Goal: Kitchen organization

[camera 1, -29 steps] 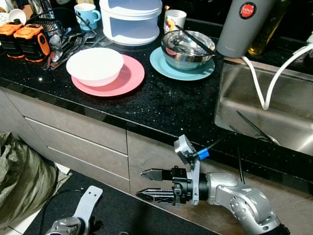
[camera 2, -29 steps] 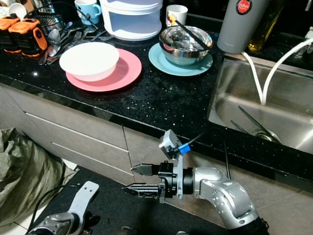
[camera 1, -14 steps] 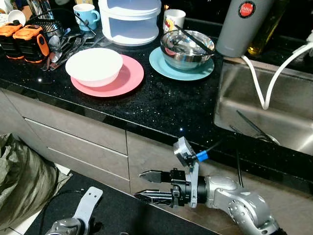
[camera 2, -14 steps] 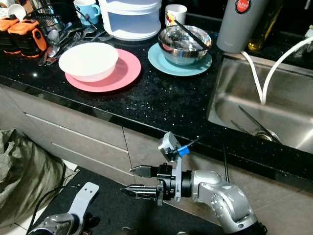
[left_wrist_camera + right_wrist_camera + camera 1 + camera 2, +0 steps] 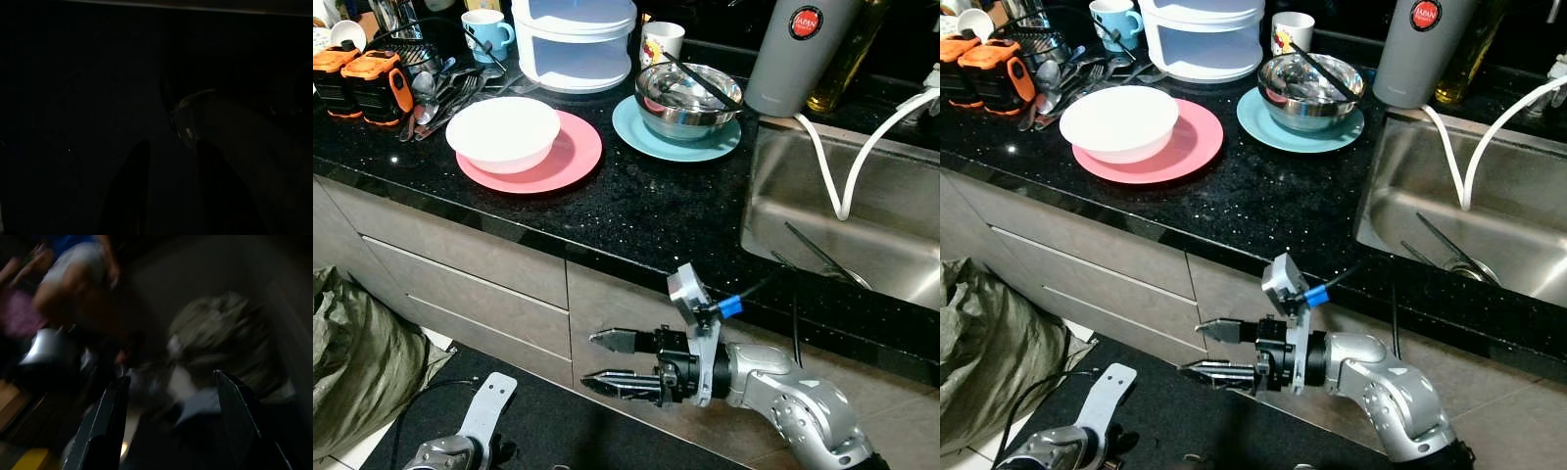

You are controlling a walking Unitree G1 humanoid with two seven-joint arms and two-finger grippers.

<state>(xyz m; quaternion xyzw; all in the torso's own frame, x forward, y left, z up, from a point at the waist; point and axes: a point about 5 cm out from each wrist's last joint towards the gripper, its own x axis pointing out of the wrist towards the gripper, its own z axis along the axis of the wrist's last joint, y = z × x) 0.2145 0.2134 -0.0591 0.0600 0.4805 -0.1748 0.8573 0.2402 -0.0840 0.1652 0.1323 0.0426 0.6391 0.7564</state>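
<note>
White bowl (image 5: 502,132) on pink plate (image 5: 563,157), worktop's front edge: fragile, slippery; grip rim. Right gripper (image 5: 607,362) spread, empty, below.

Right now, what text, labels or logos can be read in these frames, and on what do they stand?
"JAPAN": on the red round label of the grey flask; the smaller lines under it are too small to read.
White mug: a printed picture, no text readable.
Nothing else is legible.

We see a black speckled countertop (image 5: 636,211); left of its sink (image 5: 862,230) rest a teal plate (image 5: 677,145), a pink plate (image 5: 563,162), and, farthest left, orange tools (image 5: 362,80).
</note>
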